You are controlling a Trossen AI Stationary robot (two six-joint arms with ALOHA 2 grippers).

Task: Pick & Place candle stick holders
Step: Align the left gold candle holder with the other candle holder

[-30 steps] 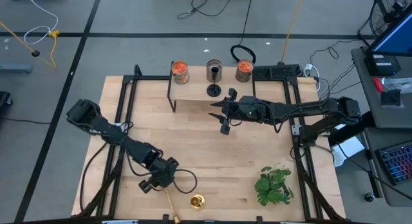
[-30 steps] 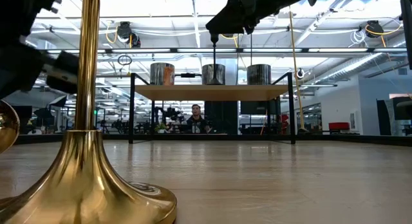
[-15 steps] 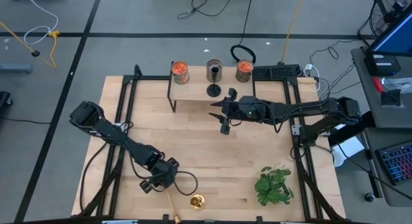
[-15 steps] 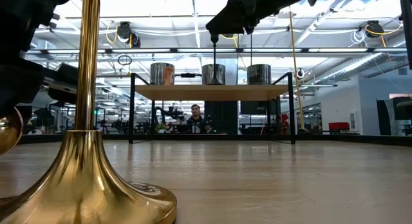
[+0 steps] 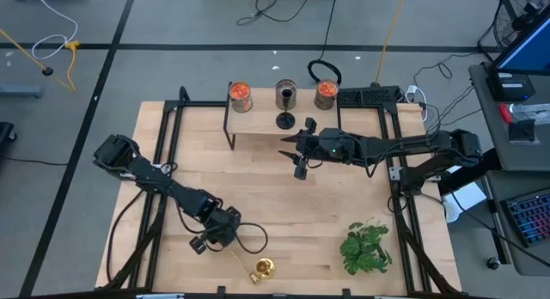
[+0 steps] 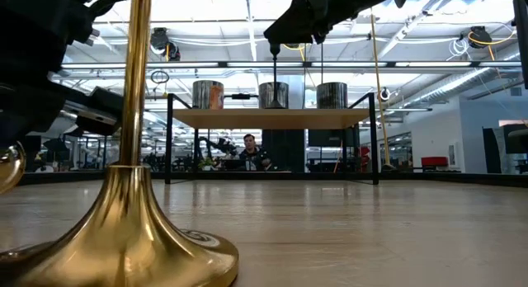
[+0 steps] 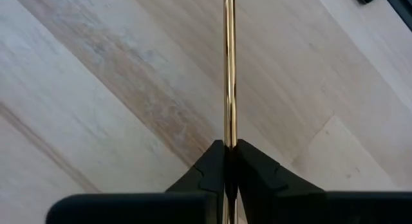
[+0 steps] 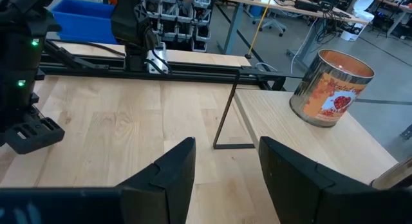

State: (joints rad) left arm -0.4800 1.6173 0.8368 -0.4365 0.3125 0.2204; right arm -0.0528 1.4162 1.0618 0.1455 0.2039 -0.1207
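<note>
Brass holder stem (image 7: 228, 76) pinched between left jaws.

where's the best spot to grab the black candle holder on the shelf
Probably the thin upright stem of the black candle holder, coming in from the open table side, where the open right gripper is. A jar stands close behind it on the shelf, and its flared base lies too flat to pinch.

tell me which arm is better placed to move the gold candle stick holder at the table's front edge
Left. The left gripper is shut on the gold candle stick holder, clamping its thin stem. The right gripper hangs open near the shelf, far from it.
</note>
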